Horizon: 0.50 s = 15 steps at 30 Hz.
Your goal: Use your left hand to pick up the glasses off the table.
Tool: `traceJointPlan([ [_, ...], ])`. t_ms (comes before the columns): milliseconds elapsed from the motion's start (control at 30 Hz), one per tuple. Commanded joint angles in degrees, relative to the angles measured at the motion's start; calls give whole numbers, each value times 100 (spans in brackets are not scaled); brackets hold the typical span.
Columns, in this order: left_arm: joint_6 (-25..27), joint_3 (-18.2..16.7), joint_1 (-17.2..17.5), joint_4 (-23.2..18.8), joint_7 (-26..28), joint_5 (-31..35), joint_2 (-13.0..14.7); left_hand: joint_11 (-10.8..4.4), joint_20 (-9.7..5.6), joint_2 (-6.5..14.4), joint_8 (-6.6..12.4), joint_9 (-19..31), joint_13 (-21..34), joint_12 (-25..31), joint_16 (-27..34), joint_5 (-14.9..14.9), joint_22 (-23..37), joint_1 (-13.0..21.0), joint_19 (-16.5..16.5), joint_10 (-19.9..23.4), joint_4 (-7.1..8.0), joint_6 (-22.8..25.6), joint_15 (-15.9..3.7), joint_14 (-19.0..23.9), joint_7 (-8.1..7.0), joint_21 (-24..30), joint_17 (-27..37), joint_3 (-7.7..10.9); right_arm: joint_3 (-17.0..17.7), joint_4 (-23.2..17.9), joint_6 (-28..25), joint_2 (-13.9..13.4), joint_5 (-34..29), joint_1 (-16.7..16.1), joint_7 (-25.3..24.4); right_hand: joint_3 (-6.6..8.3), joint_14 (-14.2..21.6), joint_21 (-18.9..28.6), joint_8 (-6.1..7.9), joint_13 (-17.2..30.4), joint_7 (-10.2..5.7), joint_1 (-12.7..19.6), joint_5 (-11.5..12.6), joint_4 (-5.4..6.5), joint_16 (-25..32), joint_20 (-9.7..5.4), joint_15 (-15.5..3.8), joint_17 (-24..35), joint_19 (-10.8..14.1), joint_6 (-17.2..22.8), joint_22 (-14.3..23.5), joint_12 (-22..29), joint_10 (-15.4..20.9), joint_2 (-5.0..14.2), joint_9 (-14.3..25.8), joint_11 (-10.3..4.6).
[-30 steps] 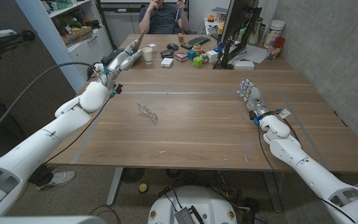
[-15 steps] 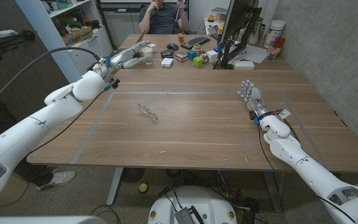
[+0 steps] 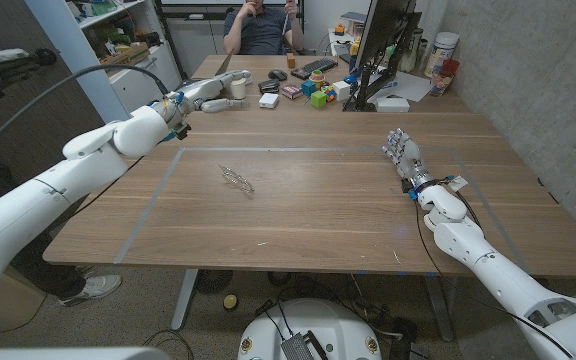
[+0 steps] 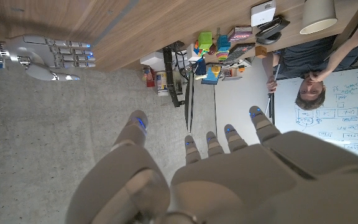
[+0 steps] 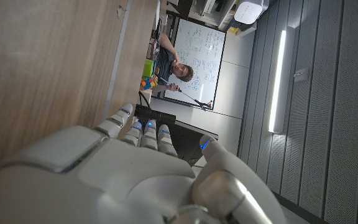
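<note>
The bench point(image 3: 308, 200) is brown wood with a pale taped outline. Both hands, left point(image 3: 208, 90) and right point(image 3: 401, 152), are white and grey, with blue-lit fingers point(image 4: 137, 119). The glasses point(image 3: 236, 178) look clear and colourless.

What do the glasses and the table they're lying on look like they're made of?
The glasses look like clear plastic or thin wire: the frame is pale and see-through against the wood, too small to be sure. The table looks like brown wood or wood veneer, with visible grain lines and a matte finish.
</note>
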Motion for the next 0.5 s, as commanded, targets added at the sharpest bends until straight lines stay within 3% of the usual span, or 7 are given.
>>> traceJointPlan([
  [33,178,47,-81,-218,-320,340,139,31,25,-14,37,15,13,38,18,36,8,161,87,61,-48,63,-7,52,-28,-35,20,21,16,37,24,7,6,8,4,53,-11,27,43,8,39,-46,35,2,35,-12,32,12,45,14,21,44,28,358,16,57],
  [133,210,72,-134,-256,-508,373,198,-29,22,-38,22,13,15,18,6,45,7,278,126,43,-58,47,-27,62,-32,-39,20,19,15,48,18,12,14,17,13,53,-8,27,44,8,40,-49,35,2,36,-11,33,12,47,16,21,45,33,356,16,55],
  [367,255,105,-213,-313,-858,416,311,54,2,-106,9,11,19,23,22,66,5,617,314,143,-72,56,-57,219,-26,-22,20,16,7,53,10,22,-2,27,-13,51,-3,27,45,8,40,-55,34,3,37,-9,41,12,48,21,21,43,32,351,16,55],
  [500,297,134,-256,-380,-1031,531,392,-28,-34,-176,4,11,22,36,18,72,-4,880,545,247,-82,67,-68,311,-9,23,19,7,1,47,3,27,-14,31,-35,51,-4,27,45,8,38,-58,34,3,36,-6,39,12,51,22,21,42,30,350,16,52],
])
